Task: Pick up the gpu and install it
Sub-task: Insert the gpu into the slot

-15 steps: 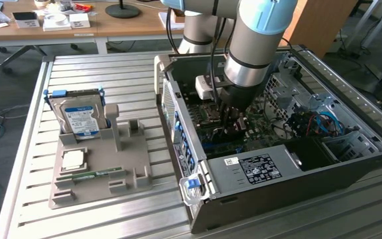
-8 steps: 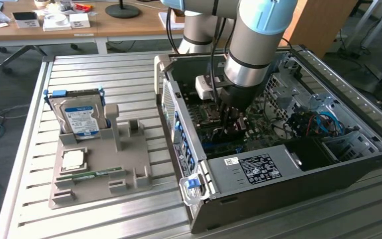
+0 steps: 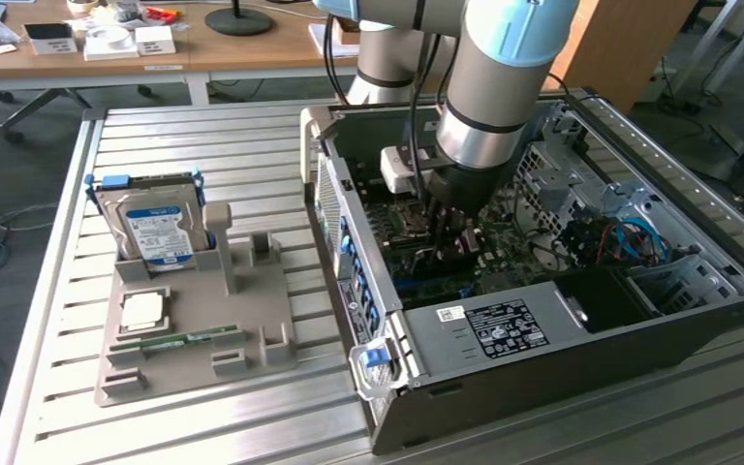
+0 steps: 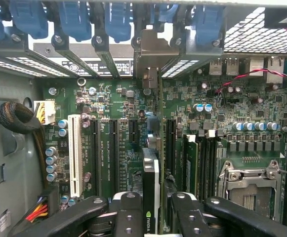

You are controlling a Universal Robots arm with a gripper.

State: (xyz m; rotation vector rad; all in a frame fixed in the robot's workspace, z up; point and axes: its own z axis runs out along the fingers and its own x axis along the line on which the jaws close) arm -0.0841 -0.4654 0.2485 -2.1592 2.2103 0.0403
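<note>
The gpu [image 4: 151,170] stands edge-on between my fingers: a thin green board with a black fan face, its silver end bracket [image 4: 150,52] against the case's rear slot openings. My gripper [image 4: 155,217] is shut on the card, one black finger on each side. The card's lower edge sits in line with a black expansion slot on the motherboard [image 4: 118,98]; I cannot tell whether it is seated. In the exterior view my gripper [image 3: 456,228] reaches down inside the open computer case [image 3: 541,320], and the card is mostly hidden behind the arm.
On the slatted table, a grey holder [image 3: 191,320] carries a silver hard drive [image 3: 152,228], a processor chip [image 3: 143,310] and a memory stick [image 3: 178,341]. Inside the case are a white slot [image 4: 75,155], blue latches [image 4: 118,19], a processor socket [image 4: 252,180] and a cable bundle [image 4: 15,118].
</note>
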